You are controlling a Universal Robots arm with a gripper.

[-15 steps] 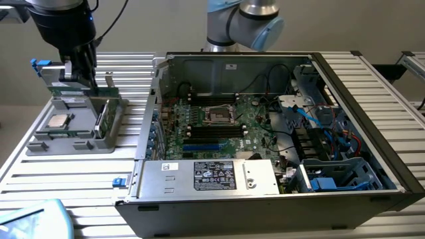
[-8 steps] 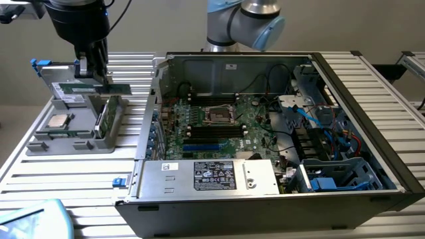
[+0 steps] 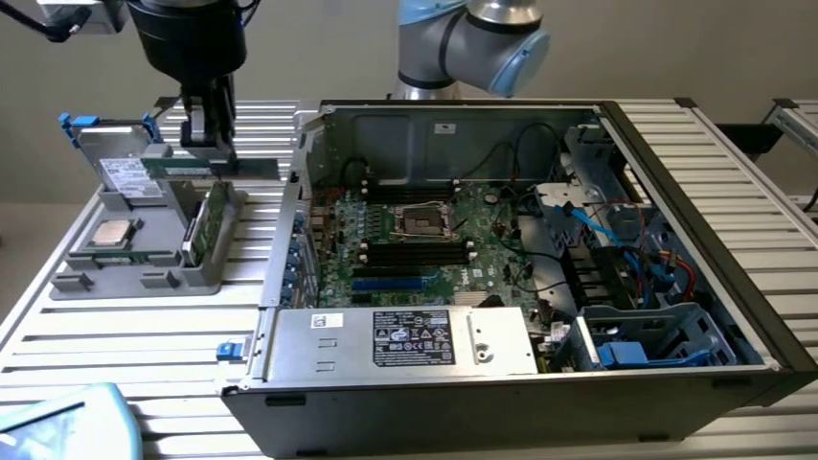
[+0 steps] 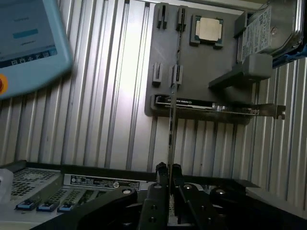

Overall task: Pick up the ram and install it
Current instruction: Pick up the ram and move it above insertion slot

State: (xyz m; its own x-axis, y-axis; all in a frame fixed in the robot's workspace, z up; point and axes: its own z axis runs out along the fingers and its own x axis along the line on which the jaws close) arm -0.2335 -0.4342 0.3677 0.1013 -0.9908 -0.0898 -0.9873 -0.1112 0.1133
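The ram (image 3: 192, 165) is a thin green stick held level above the grey parts holder (image 3: 128, 278), at the exterior view's left. My gripper (image 3: 209, 144) hangs straight down and is shut on its upper edge. In the wrist view the ram (image 4: 171, 129) appears edge-on as a thin line running out from my gripper (image 4: 168, 168), whose two fingers pinch it. The open computer case (image 3: 511, 383) lies to the exterior view's right, with dark memory slots (image 3: 416, 253) on its motherboard beside the processor socket (image 3: 420, 220).
The holder carries a square silver processor chip (image 3: 115, 232), a wider green card with a metal bracket (image 3: 205, 228) and a hard drive (image 3: 125, 172). A pale blue teach pendant (image 3: 64, 422) lies at the table's near corner. The case wall (image 3: 287, 240) stands between holder and motherboard.
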